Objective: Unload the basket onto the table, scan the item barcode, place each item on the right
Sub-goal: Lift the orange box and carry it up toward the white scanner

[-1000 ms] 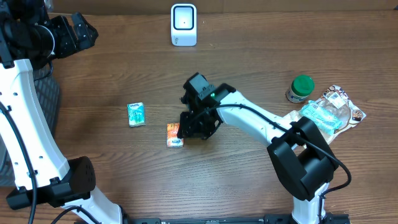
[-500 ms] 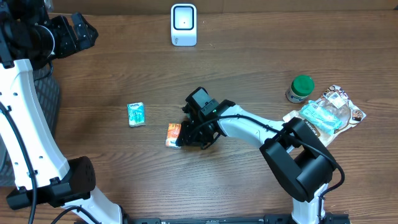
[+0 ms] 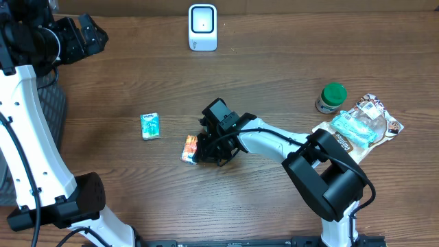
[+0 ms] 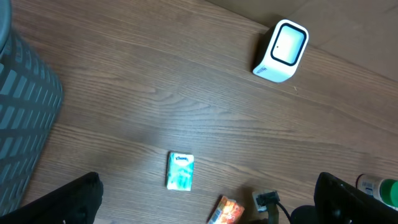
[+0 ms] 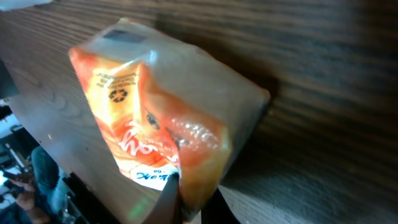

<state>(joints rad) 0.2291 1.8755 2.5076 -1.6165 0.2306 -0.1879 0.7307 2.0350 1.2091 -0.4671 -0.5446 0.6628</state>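
Gripping tool (right): the right tool (image 3: 197,154) was closed, its fingertips (image 5: 166,202) pinched together on the lower edge of the orange packet (image 5: 165,112).
Item: the orange packet (image 3: 189,148) sat low on the table (image 3: 274,68) near the middle, just left of the right tool; in the right wrist view it looked crumpled and tilted, with a clear wrapper over orange print.
Barcode: no barcode could be made out on the face that showed; only a small recycling mark and part of some white lettering.
Right arm: it reached from the lower right across the table toward the packet.
Left tool: the left tool (image 3: 81,36) was held at the far left corner, wide open and holding nothing; its two dark fingers (image 4: 65,200) showed at the lower edges of the left wrist view, well apart.
Scanner: a white scanner (image 3: 202,27) stood upright at the far edge of the table, well apart from the packet.
Teal packet: a small teal packet (image 3: 149,126) lay flat to the left of the orange one, near it but not touching.
Right side: a green-capped bottle (image 3: 332,98) stood beside a clear snack bag (image 3: 363,122).
Left edge: a grey bin (image 4: 25,112) stood on the table.
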